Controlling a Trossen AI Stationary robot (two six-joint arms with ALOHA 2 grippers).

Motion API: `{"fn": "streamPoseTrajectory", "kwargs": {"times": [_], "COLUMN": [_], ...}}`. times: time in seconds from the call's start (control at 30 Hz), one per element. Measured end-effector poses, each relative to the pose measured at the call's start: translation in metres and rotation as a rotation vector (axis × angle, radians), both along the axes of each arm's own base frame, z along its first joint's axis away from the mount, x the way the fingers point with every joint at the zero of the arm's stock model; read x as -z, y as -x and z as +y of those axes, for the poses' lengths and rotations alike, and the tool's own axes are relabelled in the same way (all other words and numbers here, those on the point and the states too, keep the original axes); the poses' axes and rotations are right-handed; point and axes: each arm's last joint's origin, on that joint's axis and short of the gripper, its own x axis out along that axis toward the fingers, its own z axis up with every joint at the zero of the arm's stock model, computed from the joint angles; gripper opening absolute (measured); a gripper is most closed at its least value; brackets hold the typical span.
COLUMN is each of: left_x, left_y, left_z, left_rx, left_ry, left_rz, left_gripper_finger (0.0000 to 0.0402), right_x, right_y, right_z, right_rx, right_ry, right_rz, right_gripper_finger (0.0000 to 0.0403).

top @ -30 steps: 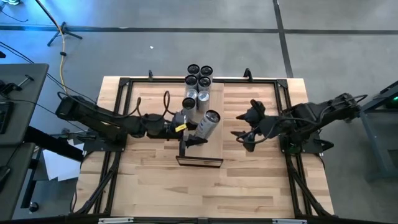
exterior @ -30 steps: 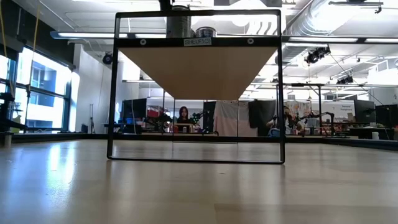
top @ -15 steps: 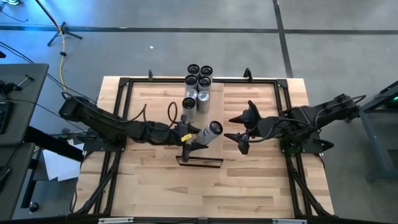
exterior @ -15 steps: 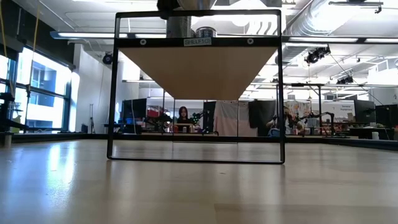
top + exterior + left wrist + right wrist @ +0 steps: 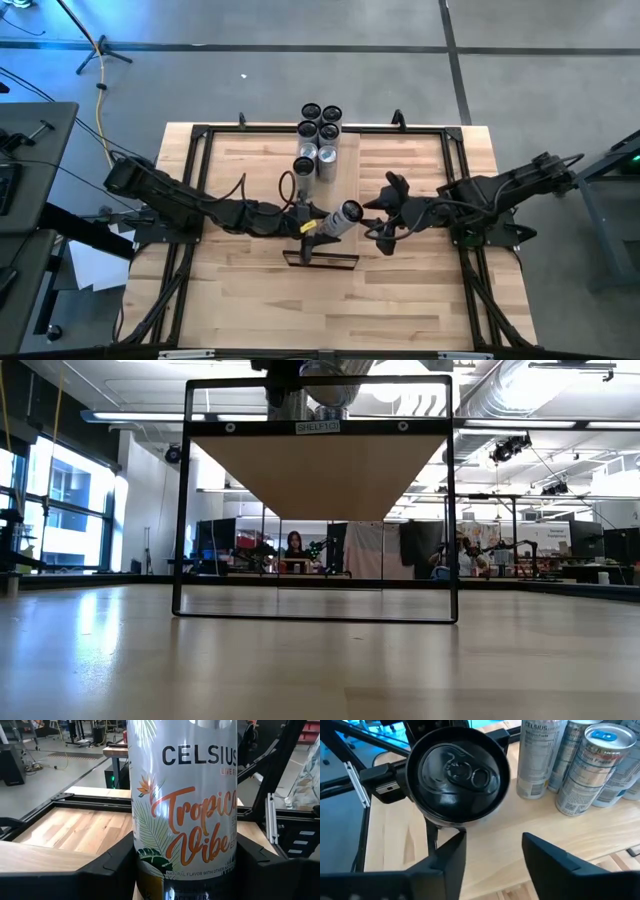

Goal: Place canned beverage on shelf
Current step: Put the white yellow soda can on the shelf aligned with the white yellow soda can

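A silver "Celsius" can (image 5: 338, 218) with a black top hangs tilted above the near half of the shelf (image 5: 342, 165), a narrow pale board in a dark frame. My left gripper (image 5: 312, 228) reaches in from the table's left and is shut on the can. My right gripper (image 5: 384, 215) stands open just right of the can, nothing between its fingers. In the right wrist view the can's black top (image 5: 457, 775) faces that gripper (image 5: 495, 855). From table height the shelf's underside (image 5: 320, 470) shows, with the can (image 5: 335, 380) above it. My left gripper pinches the can's lower body (image 5: 150, 870) between its two fingers (image 5: 112, 867), one on each side. The fingers come nearly level from the table's left and lie across the can. The can is lifted clear of the shelf, tilted, with its top toward the right gripper.
Several more cans (image 5: 320, 130) stand upright in a cluster at the shelf's far end, also in the right wrist view (image 5: 570, 765). A dark metal frame (image 5: 200, 135) runs around the butcher-block tabletop (image 5: 420, 290).
My left gripper has moved toward the table's near-right and sunk a little, rolling the held can so that its top now points more to the right. My right gripper has drifted left toward the can's top.
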Motion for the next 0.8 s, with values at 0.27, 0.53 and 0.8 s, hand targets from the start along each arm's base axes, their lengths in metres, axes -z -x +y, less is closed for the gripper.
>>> {"fn": "streamPoseTrajectory", "kwargs": {"times": [0.27, 0.53, 0.8], "left_x": [0.0029, 0.0030, 0.0049], "left_y": [-0.0024, -0.0029, -0.0026], "left_z": [0.0069, 0.0091, 0.0092], "left_rx": [-0.018, -0.025, -0.027], "left_ry": [-0.060, -0.065, -0.054], "left_rz": [0.022, 0.025, 0.043], "left_gripper_finger": [0.0198, 0.0226, 0.0237], "right_x": [0.0014, 0.0011, 0.0005], "right_y": [-0.0003, -0.0008, -0.0011], "right_z": [0.0002, 0.0005, 0.0007], "right_rx": [-0.001, -0.009, -0.014], "right_ry": [0.003, -0.005, -0.006], "right_rz": [0.011, 0.008, 0.003], "right_gripper_finger": [0.0100, 0.0047, 0.0014]}}
